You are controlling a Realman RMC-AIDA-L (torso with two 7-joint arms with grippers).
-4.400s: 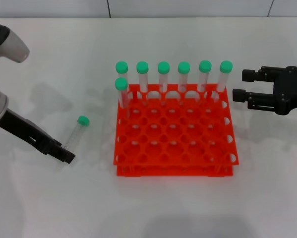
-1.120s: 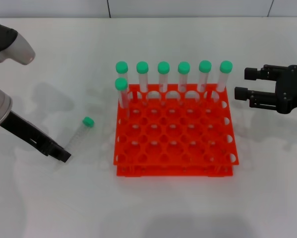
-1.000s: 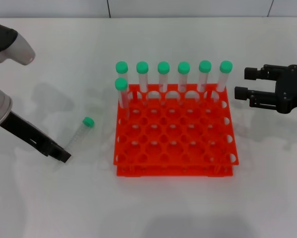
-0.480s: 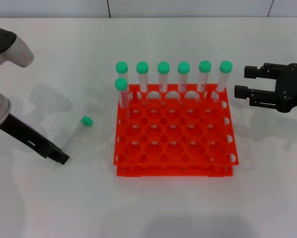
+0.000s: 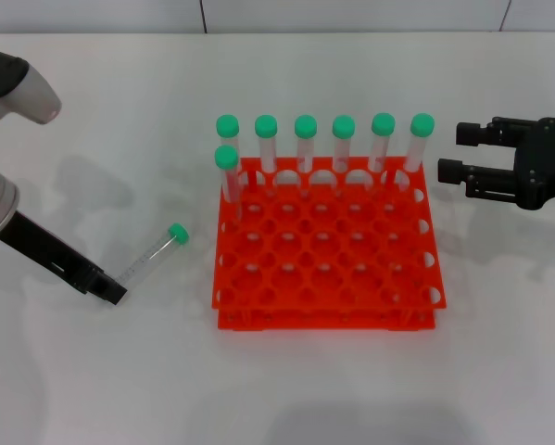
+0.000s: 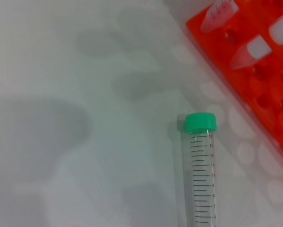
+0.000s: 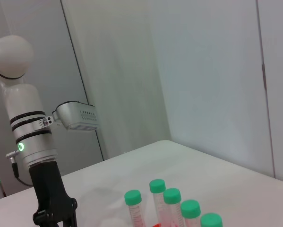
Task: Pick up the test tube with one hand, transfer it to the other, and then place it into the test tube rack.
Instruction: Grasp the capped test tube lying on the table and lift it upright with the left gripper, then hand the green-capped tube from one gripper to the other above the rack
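Head view: test tube (image 5: 153, 257) lies flat on the white table (image 5: 119, 120) left of the orange rack (image 5: 328, 246), its clear tip right at the left claw (image 5: 113, 292), green cap pointing far-right; can't tell how wide that claw is or if it grips the tube, while the right claw (image 5: 455, 154) hangs open and empty right of the rack. Left wrist view: tube (image 6: 200, 170) with printed scale marks, rack edge (image 6: 254, 71) beside it. Right wrist view: left arm with green light ring (image 7: 30, 161) beyond capped tubes (image 7: 172, 204).

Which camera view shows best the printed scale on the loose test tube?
The left wrist view: the test tube is close there, and its scale lines and green cap are plain. The head view shows the whole tube lying on the table, its tip at the left gripper, but only faint markings. The right wrist view misses it.
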